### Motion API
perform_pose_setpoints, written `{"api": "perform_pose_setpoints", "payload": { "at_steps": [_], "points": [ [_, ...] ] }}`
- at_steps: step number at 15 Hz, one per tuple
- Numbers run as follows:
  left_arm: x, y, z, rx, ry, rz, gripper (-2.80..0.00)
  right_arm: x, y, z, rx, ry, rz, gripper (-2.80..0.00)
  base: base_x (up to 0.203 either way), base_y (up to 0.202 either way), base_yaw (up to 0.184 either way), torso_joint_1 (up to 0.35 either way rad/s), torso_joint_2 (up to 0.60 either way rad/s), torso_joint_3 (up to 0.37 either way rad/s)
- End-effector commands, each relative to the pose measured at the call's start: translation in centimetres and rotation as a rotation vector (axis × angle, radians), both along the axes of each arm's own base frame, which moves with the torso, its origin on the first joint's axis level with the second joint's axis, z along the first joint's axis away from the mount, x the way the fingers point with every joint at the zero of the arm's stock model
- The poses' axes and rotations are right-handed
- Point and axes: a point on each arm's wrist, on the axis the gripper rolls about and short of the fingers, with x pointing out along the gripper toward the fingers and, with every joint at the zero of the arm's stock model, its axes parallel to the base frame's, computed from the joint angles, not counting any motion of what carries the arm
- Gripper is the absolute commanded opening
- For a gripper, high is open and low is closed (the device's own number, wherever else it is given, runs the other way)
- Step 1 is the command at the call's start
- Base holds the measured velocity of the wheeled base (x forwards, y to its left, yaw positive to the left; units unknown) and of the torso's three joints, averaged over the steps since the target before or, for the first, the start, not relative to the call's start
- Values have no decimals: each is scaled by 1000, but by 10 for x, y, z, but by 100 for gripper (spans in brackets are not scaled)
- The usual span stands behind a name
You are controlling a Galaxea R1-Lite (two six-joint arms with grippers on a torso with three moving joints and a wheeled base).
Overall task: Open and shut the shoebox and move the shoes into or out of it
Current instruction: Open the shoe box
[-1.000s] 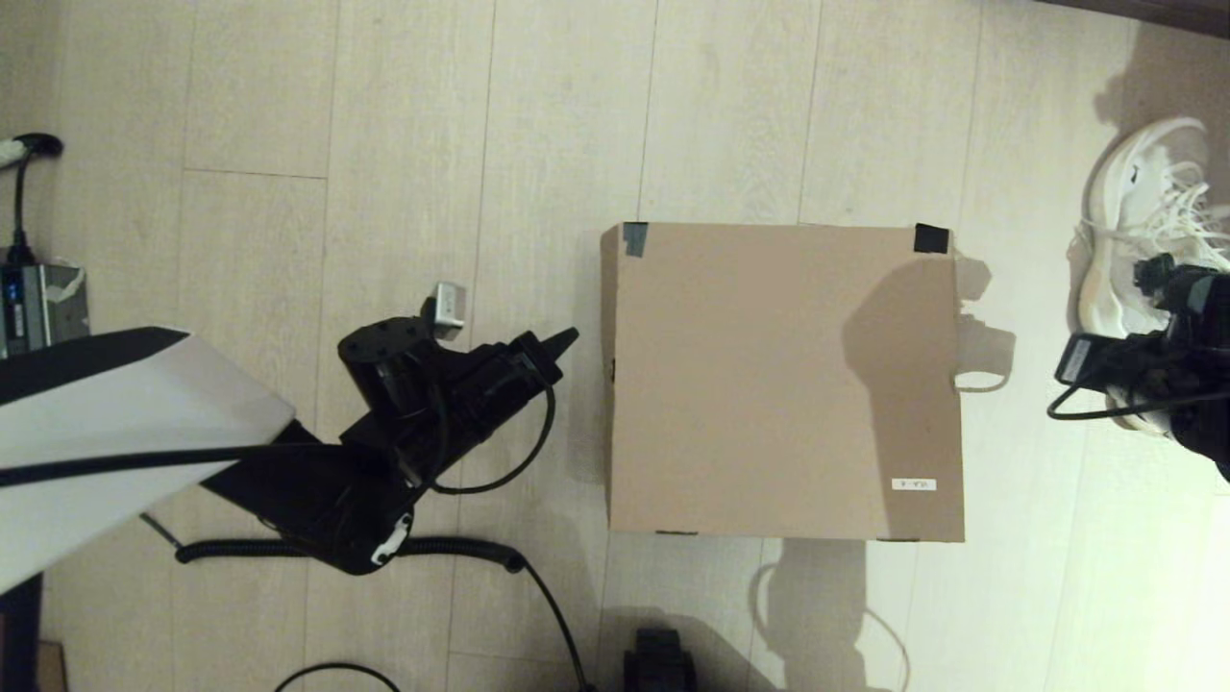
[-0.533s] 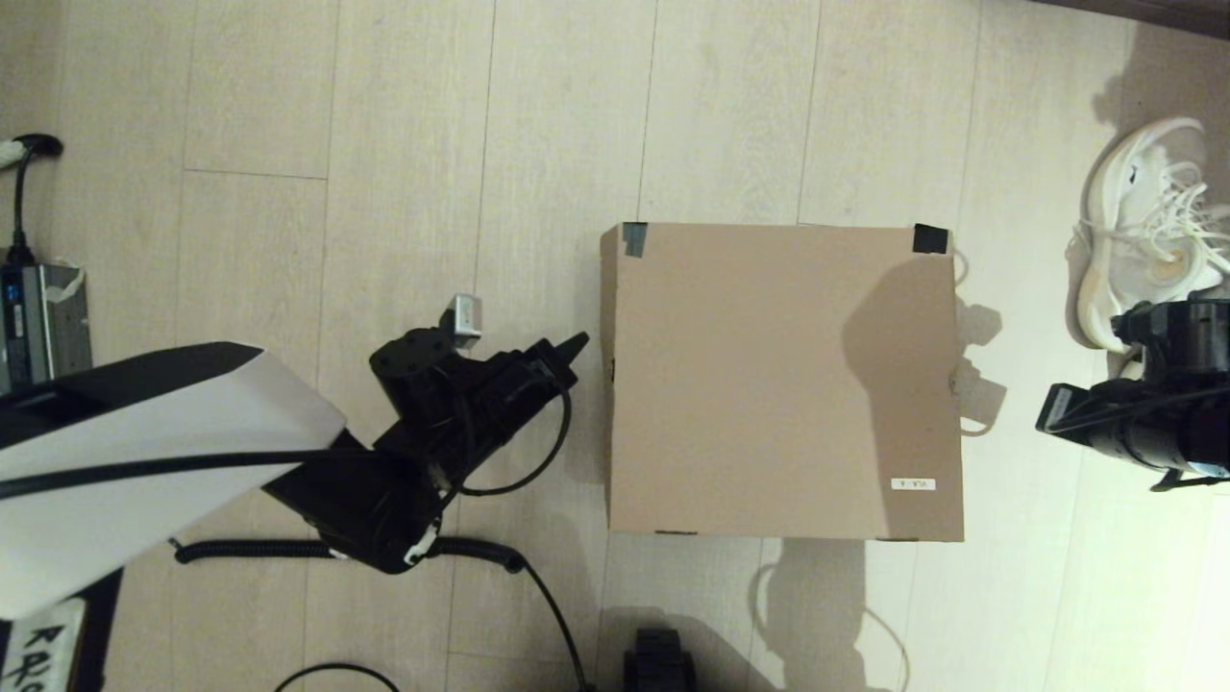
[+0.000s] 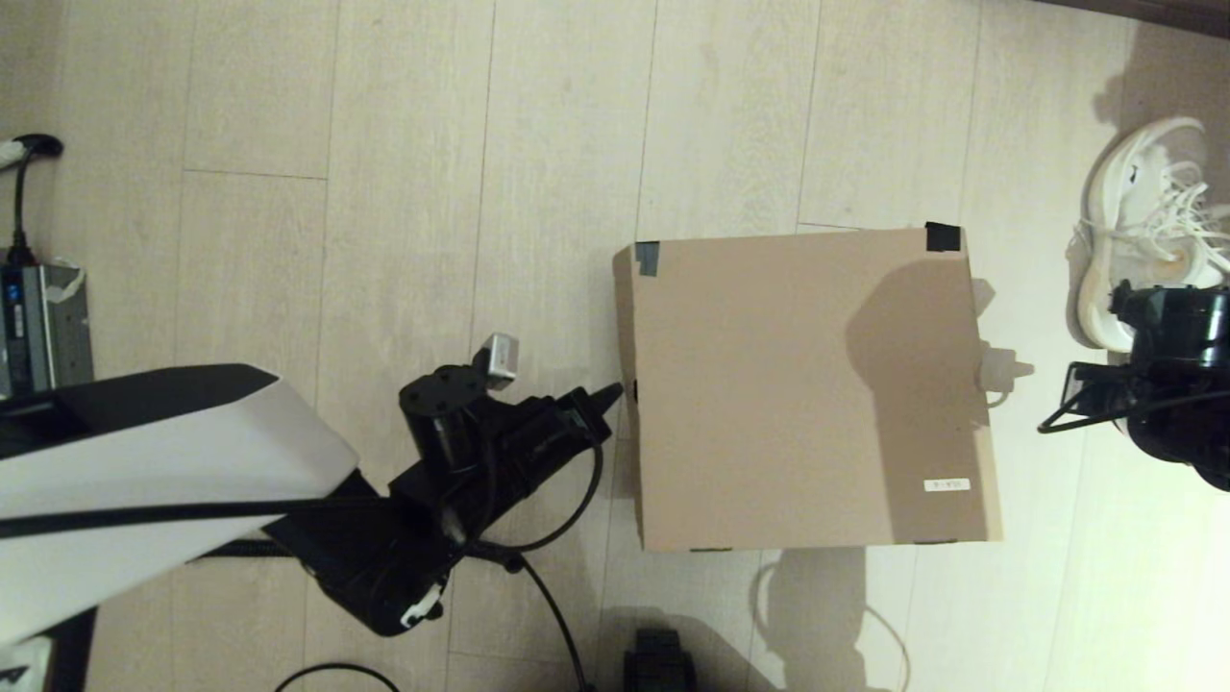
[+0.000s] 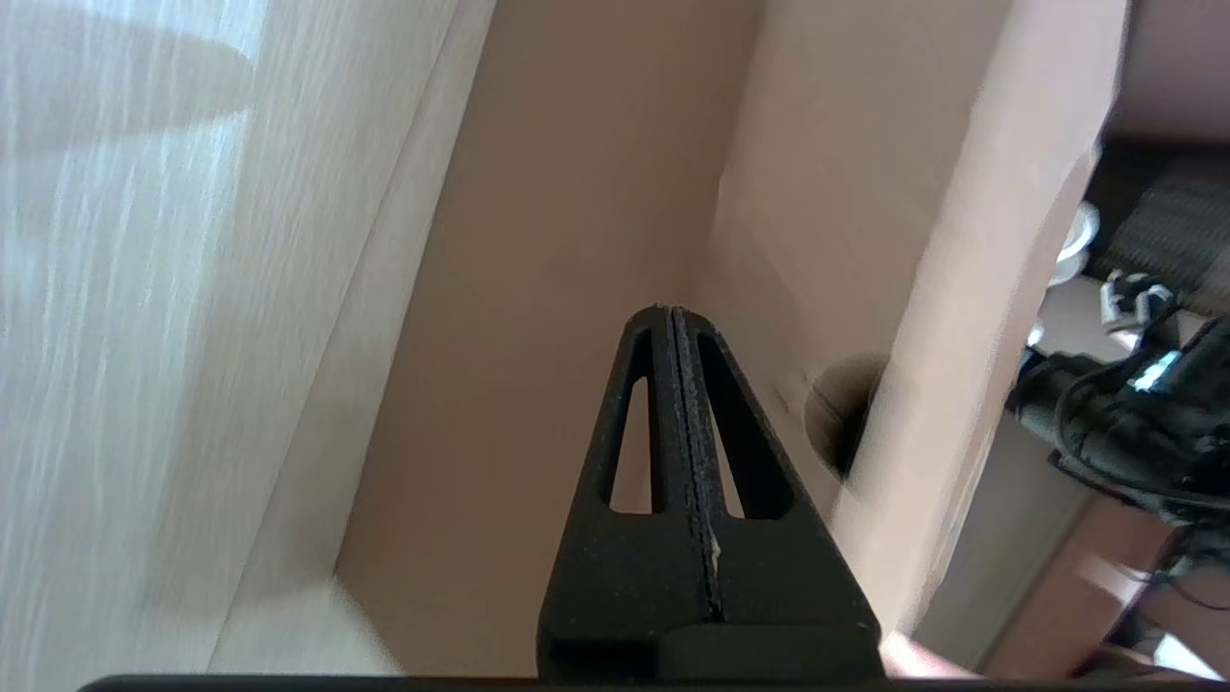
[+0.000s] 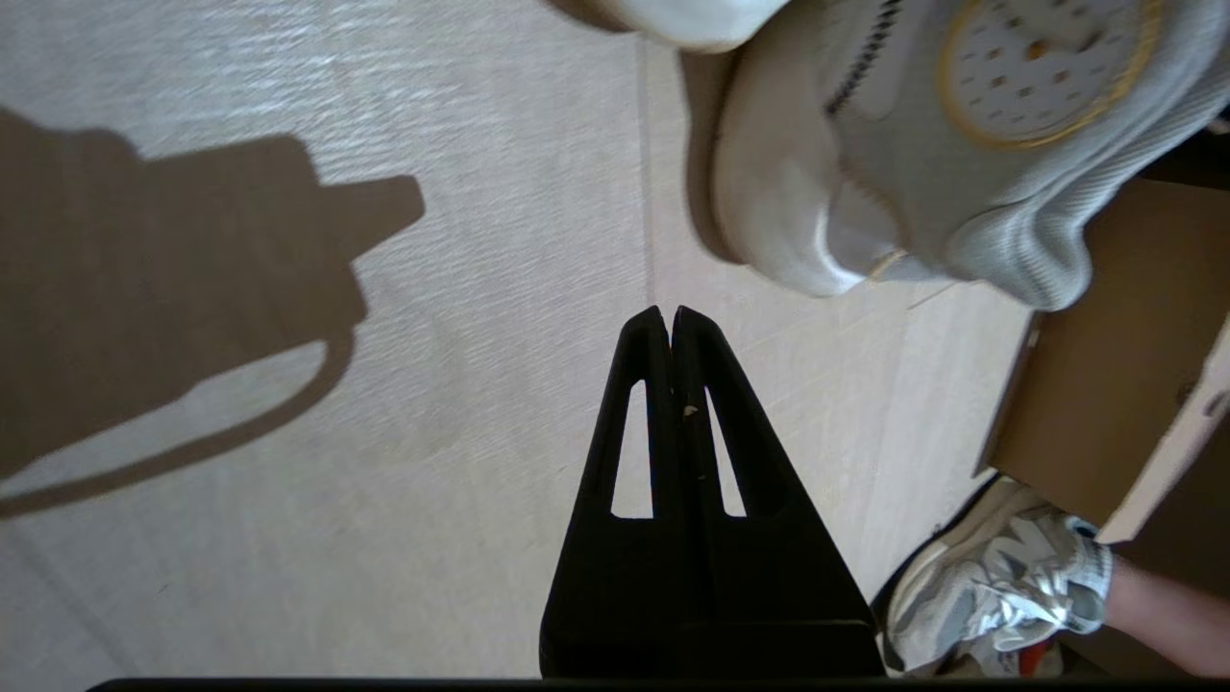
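The brown shoebox point(image 3: 807, 394) lies on the floor with its lid down, black tape at the far corners and a small white label near the front right. My left gripper point(image 3: 611, 392) is shut and empty, its tip pressed against the box's left side wall point(image 4: 577, 240). A round hole point(image 4: 846, 423) shows in that wall. A white sneaker point(image 3: 1139, 231) with white laces lies on the floor at the far right. My right gripper point(image 5: 670, 312) is shut and empty, hanging over bare floor just short of the sneaker's heel point(image 5: 913, 144).
Pale wood floor all around. A grey device point(image 3: 43, 322) and cables sit at the far left, and a coiled black cable point(image 3: 538, 586) trails under the left arm. In the right wrist view another cardboard box point(image 5: 1105, 384) and a person's silver sneaker point(image 5: 1009, 577) show.
The shoebox has slid to the right and turned slightly. My left gripper moved right and nearer with it, staying at its side. The right arm shifted and turned a little by the sneaker.
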Motion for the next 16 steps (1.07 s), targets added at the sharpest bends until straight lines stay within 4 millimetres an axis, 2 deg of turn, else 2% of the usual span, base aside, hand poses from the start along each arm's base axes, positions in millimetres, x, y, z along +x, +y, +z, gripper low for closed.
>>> {"api": "perform_pose_setpoints", "payload": {
  "at_steps": [1,5,9,12,13,14,16],
  "points": [
    [-9,2,-6,26,16,16,-280,-4,2,-5,8,13,12,-280,0,0,0,0,0,0],
    [-16,11,-24,83,9,32,-280,-6,13,-16,105,1,61,-280,0,0,0,0,0,0],
    [-41,16,-42,125,65,2,-280,-21,27,-29,145,32,58,-280,0,0,0,0,0,0],
    [-46,17,-43,154,41,-1,-280,-13,43,-20,292,-126,9,-280,0,0,0,0,0,0],
    [-48,15,-43,156,43,-6,-280,-13,44,-15,345,-154,42,-280,0,0,0,0,0,0],
    [-50,15,-44,161,49,-5,-280,-20,36,-7,407,-164,105,-280,0,0,0,0,0,0],
    [-50,14,-43,159,46,-10,-280,-44,11,11,576,-138,298,-280,0,0,0,0,0,0]
  ]
}}
